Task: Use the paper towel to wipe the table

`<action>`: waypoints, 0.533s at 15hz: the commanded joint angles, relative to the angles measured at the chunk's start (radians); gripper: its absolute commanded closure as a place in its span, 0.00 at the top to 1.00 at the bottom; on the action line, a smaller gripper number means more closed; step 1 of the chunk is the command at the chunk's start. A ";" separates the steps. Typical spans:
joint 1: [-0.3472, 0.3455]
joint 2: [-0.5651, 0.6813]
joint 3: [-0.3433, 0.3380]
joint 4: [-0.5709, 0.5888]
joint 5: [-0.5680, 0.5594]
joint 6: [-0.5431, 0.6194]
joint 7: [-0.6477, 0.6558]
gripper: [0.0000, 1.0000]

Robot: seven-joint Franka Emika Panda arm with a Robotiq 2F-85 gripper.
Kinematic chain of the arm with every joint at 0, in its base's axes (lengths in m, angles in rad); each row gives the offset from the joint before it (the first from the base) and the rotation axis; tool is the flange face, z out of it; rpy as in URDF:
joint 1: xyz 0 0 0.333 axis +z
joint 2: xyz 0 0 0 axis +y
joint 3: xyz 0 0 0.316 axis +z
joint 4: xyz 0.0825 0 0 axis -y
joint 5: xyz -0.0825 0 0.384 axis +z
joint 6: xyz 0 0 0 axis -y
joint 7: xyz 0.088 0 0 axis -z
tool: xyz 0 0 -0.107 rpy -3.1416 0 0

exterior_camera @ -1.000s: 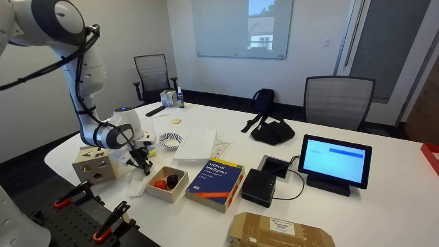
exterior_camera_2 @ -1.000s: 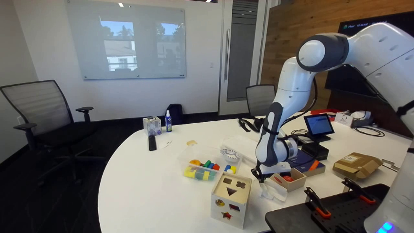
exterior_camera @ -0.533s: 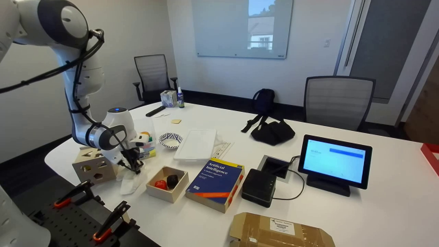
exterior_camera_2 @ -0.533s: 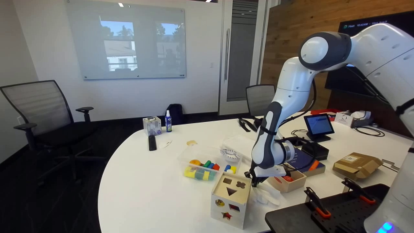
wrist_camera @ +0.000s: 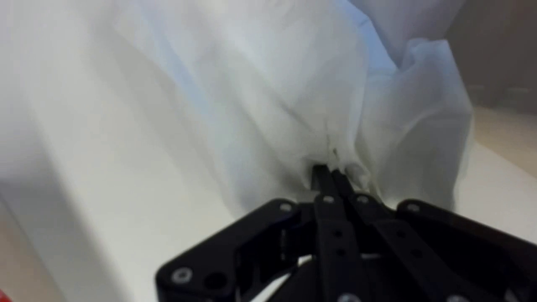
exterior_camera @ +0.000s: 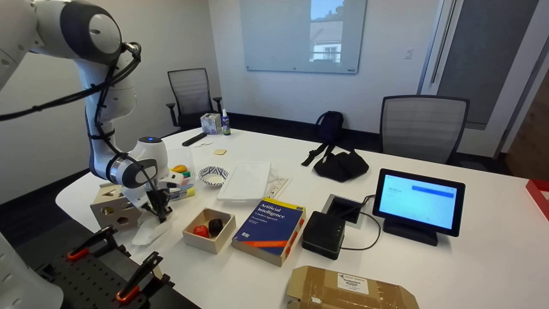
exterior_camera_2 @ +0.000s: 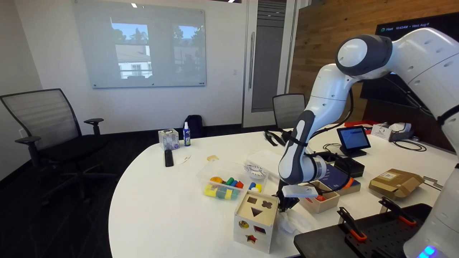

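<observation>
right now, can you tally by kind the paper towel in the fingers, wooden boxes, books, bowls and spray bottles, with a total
Paper towel pinched in the fingers: 1
Wooden boxes, the shape sorter and the open box: 2
Book: 1
Patterned bowl: 1
Spray bottle: 1
Total: 6

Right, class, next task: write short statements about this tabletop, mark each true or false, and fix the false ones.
1. The claw is shut on the paper towel. True.
2. The spray bottle lies on its side. False: the spray bottle stands upright.
3. The bowl has a blue-and-white pattern. True.
4. The tablet screen is dark. False: the tablet screen is lit.
5. The open wooden box holds a red item and a black item. True.
</observation>
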 commanded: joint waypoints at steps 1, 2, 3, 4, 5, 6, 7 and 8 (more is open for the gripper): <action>0.157 -0.052 -0.161 -0.031 0.004 -0.057 0.048 0.00; 0.204 -0.051 -0.211 -0.033 0.001 -0.055 0.060 0.00; 0.263 -0.044 -0.272 -0.035 0.001 -0.040 0.077 0.00; 0.309 -0.038 -0.318 -0.037 0.003 -0.032 0.094 0.00; 0.345 -0.027 -0.355 -0.034 0.003 -0.022 0.107 0.00; 0.378 -0.023 -0.385 -0.038 0.006 -0.011 0.121 0.00; 0.390 -0.019 -0.395 -0.038 0.008 -0.001 0.127 0.00; 0.389 -0.016 -0.391 -0.038 0.011 0.010 0.130 0.00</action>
